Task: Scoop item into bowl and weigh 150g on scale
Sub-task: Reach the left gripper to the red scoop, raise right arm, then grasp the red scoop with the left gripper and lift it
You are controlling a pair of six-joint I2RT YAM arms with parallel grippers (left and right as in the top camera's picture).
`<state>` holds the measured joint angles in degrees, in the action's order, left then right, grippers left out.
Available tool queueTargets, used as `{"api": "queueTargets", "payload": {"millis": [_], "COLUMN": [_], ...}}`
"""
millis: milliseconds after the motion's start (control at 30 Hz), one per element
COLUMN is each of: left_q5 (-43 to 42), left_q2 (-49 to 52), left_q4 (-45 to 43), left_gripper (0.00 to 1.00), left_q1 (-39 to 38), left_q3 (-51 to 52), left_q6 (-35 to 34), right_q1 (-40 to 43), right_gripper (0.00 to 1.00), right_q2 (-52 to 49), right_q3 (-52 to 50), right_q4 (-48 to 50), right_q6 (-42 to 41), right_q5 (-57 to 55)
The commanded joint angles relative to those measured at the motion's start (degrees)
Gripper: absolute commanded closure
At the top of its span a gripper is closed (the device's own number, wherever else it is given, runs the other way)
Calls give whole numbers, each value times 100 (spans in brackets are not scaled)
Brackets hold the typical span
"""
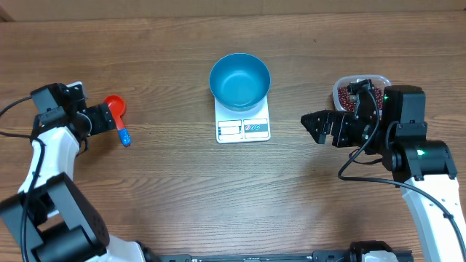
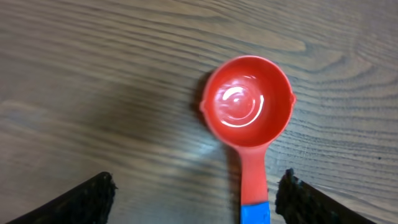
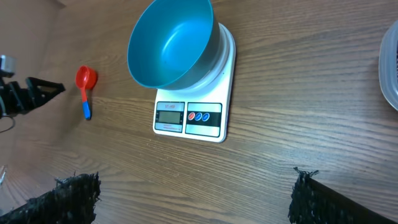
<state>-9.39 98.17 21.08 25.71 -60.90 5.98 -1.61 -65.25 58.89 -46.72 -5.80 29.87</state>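
The bright-blue bowl (image 1: 239, 78) (image 3: 171, 46) stands empty on the white scale (image 1: 243, 129) (image 3: 199, 118) at the table's middle. The dark red-brown beans (image 1: 341, 100) lie in a clear tub at the right, mostly hidden by my right arm. A red scoop (image 1: 115, 108) (image 2: 247, 99) with a blue handle end lies flat on the wood at the left. My left gripper (image 1: 102, 120) (image 2: 196, 183) is open above the scoop without touching it. My right gripper (image 1: 317, 125) (image 3: 196, 180) is open over bare wood, right of the scale.
The clear plastic tub (image 1: 364, 78) (image 3: 388, 68) sits at the right edge, under my right arm. Bare wooden tabletop (image 1: 182, 189) lies in front of the scale and between the scoop and the scale.
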Motion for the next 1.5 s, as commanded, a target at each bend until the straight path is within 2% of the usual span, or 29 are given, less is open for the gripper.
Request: {"api": "queueTargets", "payload": {"millis": [0,300,867,1167,1333,1467], "left_q5": [-387,-372,-378,-376,-424,-420], "left_q2": [313,730,748,872,1156,1333], "left_q4": [-149,-361,-1370,-1582,-1655,-1766], "left_gripper": [17,23,26,28,30,36], "left_q1": [-24,-24,-24,-24,-24,-24], "left_q3": [-109,-109,-109,-109,-109,-109], "left_q6": [264,398,343,256,166,170], "right_q1": [-26,-26,-26,-26,-26,-26], "right_gripper": [0,0,0,0,0,0], "right_q2": [20,20,20,20,17,20], "right_q3": [155,155,151,149,149,149], "right_q4": [50,-15,-37,-68,-136,-175], "right_q6": [-13,-13,-13,-15,-13,-13], "right_q5": [68,70,70,70,68,70]}}
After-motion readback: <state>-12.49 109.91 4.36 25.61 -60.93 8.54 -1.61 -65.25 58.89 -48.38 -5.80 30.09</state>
